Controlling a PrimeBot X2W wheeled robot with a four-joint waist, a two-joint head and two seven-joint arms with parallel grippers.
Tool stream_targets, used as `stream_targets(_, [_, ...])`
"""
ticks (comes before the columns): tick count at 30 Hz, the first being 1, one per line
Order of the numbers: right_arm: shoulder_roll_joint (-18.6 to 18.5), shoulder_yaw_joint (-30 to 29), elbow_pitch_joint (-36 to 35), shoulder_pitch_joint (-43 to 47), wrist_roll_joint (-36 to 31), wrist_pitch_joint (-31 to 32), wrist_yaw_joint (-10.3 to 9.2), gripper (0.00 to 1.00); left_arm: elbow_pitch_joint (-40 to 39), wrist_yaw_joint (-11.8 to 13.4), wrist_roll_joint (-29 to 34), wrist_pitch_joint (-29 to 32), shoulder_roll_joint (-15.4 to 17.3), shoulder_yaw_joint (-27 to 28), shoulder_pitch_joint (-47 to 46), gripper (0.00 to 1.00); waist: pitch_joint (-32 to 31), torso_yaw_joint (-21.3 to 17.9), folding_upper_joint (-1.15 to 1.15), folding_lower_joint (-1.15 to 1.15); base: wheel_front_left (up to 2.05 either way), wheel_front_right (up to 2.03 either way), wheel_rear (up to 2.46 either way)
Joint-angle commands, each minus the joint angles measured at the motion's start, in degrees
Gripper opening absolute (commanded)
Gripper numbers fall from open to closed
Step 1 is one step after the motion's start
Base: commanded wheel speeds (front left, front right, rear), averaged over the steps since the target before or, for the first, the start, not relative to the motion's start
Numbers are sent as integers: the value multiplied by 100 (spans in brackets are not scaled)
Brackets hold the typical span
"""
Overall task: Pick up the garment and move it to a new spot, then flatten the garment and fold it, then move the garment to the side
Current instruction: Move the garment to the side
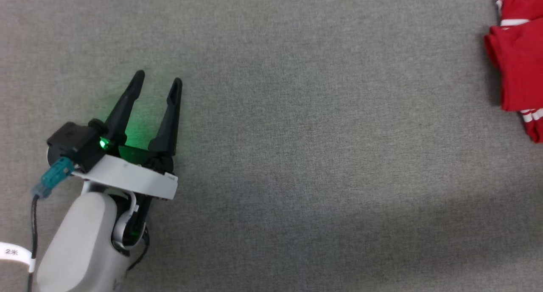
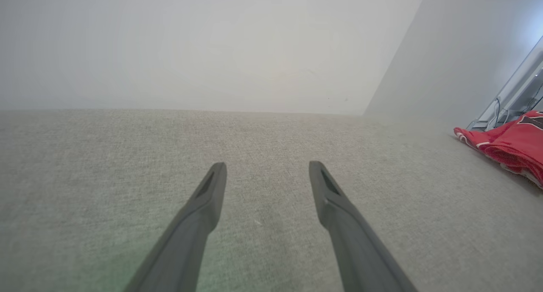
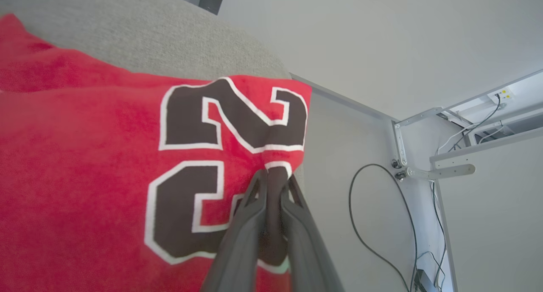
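Note:
The garment, red with white striped trim, lies bunched at the far right edge of the grey table in the head view. In the left wrist view the garment shows far off to the right. My left gripper rests open over bare table at the lower left, far from the cloth, with nothing between its fingers. In the right wrist view my right gripper is shut on a pinched fold of the garment, right at its edge where the black white-outlined numerals are.
The grey fabric-covered table stretches between my left gripper and the garment. Beyond the table's right edge, the right wrist view shows a white wall, a metal frame and a dangling black cable.

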Motion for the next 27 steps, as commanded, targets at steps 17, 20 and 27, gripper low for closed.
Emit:
stream_targets(17, [232, 280, 1233, -573, -157, -625, -7, 87, 144, -17, -74, 6, 67, -147, -186, 100, 76, 6, 0, 0, 0, 0, 0])
stream_targets(20, [295, 346, 1348, -649, -186, -686, -7, 100, 174, -16, -85, 6, 55, -131, -134, 100, -49, 1, 0, 0, 0, 0, 0])
stream_targets(27, [376, 423, 1513, -768, -109, -919, -8, 100, 252, -16, -108, 6, -12, -119, 26, 100, -478, 45, 0, 0, 0, 0, 0])
